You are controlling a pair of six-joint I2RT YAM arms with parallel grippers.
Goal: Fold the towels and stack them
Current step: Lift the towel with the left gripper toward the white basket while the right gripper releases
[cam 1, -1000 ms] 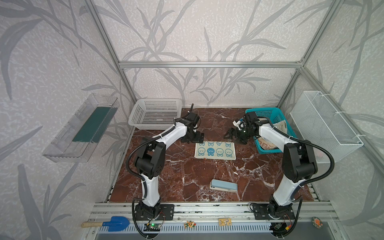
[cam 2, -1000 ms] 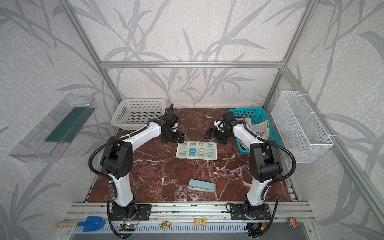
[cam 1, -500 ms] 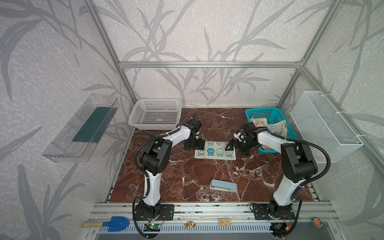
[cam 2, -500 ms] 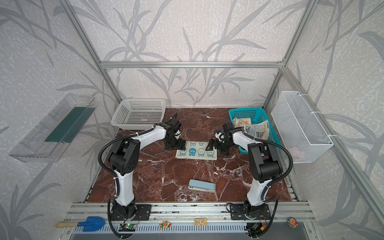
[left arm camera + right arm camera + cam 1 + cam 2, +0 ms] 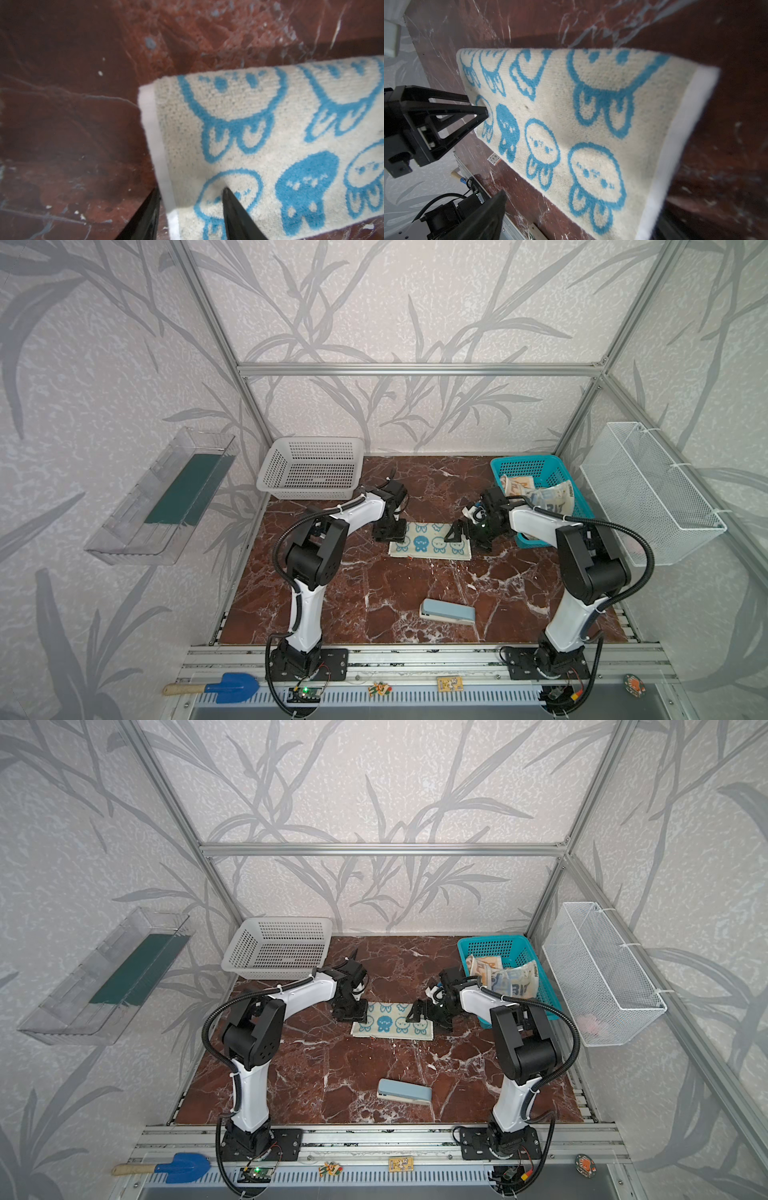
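Note:
A cream towel [image 5: 430, 540] with blue animal faces lies folded flat mid-table in both top views [image 5: 392, 1022]. My left gripper [image 5: 390, 533] is down at its left end. In the left wrist view the gripper [image 5: 190, 190] straddles the white hem of the towel [image 5: 270, 135], one finger on the cloth and one on the table, with a gap between them. My right gripper [image 5: 467, 537] stands wide open at the right end; the towel [image 5: 571, 114] fills the right wrist view between its jaws [image 5: 581, 207]. Two more towels [image 5: 536, 493] lie crumpled in the teal basket [image 5: 523, 460].
A white slotted basket [image 5: 311, 468] stands at the back left. A pale blue block [image 5: 446, 611] lies near the front. A wire basket [image 5: 648, 489] hangs on the right wall and a clear tray [image 5: 162, 497] on the left wall.
Both grippers have come forward and down from behind the towel onto its two ends. The left jaws have narrowed around the left hem. The right jaws stay wide.

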